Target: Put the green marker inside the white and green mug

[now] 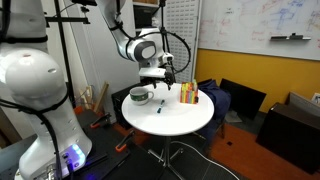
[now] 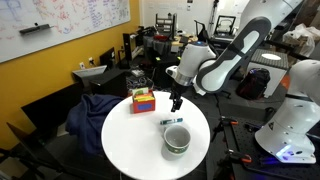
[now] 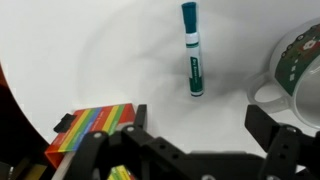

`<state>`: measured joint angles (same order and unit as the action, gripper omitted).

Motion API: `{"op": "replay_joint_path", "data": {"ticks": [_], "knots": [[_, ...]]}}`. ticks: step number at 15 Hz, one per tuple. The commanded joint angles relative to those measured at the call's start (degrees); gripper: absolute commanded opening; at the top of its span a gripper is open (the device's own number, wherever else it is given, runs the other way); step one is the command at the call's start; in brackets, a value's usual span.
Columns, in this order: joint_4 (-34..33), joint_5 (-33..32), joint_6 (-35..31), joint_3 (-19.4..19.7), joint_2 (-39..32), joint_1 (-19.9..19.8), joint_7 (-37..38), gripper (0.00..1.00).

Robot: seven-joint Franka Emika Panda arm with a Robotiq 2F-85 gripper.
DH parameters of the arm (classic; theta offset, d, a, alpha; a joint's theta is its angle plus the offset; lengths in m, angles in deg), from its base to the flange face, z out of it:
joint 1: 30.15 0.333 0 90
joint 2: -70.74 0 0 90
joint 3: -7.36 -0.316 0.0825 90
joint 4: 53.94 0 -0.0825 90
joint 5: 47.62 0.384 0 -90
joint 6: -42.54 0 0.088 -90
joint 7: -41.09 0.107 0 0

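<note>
The green marker point(image 3: 192, 50) lies flat on the round white table point(image 3: 120, 60), with its cap end pointing away in the wrist view. It also shows in both exterior views point(image 1: 160, 107) point(image 2: 170, 122) as a small dark stick. The white and green mug point(image 3: 295, 65) stands upright just beside the marker and shows in both exterior views point(image 1: 140, 96) point(image 2: 176, 138). My gripper point(image 3: 200, 125) is open and empty. It hovers above the table close to the marker, pointing down point(image 1: 166, 78) point(image 2: 177, 101).
An upright orange, yellow and green striped block point(image 3: 95, 128) stands on the table on the marker's other side point(image 1: 188, 93) point(image 2: 143, 101). The table rim point(image 1: 170, 128) drops off all round. Chairs, boxes and my own white robot base point(image 1: 40, 100) surround the table.
</note>
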<state>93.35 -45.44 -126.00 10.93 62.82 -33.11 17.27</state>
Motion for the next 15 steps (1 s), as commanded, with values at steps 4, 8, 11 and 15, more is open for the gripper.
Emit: {"op": "replay_joint_path", "data": {"ticks": [4,8,11,15], "knots": [[-9.2,7.3,0.1,-8.1,-9.7,-8.8,-10.0,1.0],[-10.9,5.8,1.0,-12.3,-13.0,-13.6,-10.6,1.0],[-10.4,5.6,2.3,-14.4,-14.1,-16.2,-10.5,1.0],[-9.7,5.2,2.3,-15.5,-15.1,-17.9,-10.0,1.0]]}}
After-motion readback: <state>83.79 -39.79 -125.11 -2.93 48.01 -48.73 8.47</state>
